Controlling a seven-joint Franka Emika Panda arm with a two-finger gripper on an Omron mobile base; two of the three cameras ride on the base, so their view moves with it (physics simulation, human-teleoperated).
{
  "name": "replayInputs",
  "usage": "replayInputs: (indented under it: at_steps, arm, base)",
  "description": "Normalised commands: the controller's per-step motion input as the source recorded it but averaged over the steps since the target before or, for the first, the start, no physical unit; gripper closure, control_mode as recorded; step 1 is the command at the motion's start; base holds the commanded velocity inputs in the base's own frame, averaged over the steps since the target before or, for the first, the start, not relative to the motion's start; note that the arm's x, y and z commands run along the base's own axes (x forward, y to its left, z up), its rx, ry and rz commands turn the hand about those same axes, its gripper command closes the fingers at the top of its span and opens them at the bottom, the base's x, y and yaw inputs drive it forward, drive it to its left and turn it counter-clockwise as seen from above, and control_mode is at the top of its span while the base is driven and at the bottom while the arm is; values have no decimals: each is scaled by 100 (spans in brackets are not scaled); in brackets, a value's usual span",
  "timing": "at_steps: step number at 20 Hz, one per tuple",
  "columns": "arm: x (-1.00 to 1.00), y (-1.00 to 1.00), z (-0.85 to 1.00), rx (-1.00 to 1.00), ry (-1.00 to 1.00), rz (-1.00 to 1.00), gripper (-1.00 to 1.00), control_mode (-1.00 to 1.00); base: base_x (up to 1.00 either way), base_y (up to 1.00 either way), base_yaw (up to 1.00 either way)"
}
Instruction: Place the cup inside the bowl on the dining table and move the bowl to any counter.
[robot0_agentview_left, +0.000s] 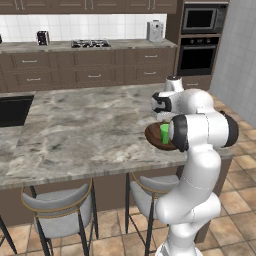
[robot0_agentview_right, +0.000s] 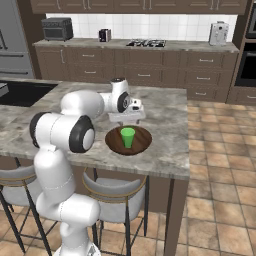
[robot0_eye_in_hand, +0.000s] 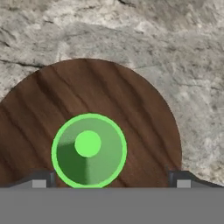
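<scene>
The bright green cup (robot0_agentview_right: 128, 137) stands upright inside the dark wooden bowl (robot0_agentview_right: 142, 142), a little off the bowl's middle. The bowl rests on the marble dining table (robot0_agentview_right: 170, 120), near its front right edge. My gripper (robot0_agentview_right: 128, 120) hangs just above the cup and bowl, pointing down, open and holding nothing. In the hand view the cup (robot0_eye_in_hand: 89, 150) is seen from above inside the bowl (robot0_eye_in_hand: 96, 87), and my gripper (robot0_eye_in_hand: 111, 181) has its two tips wide apart on either side. From the left base view my arm hides part of the bowl (robot0_agentview_left: 154, 135) and cup (robot0_agentview_left: 164, 133).
The grey stone counter (robot0_agentview_left: 125, 45) runs along the back wall with a gas hob (robot0_agentview_left: 90, 44) and a toaster (robot0_agentview_left: 155, 31). Stools (robot0_agentview_left: 60, 210) stand under the table's front edge. A dark sink (robot0_agentview_left: 12, 110) sits at the table's left. An oven tower (robot0_agentview_left: 199, 40) stands on the right.
</scene>
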Motion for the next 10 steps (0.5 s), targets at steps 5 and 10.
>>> replayInputs:
  at_steps: [5, 10]
  arm:
    - [0, -32, 4, 12, 7, -33, -100, -100]
    - [-2, -35, 0, 15, 0, -24, -100, -100]
  base:
    - [0, 0, 0]
    - [0, 0, 0]
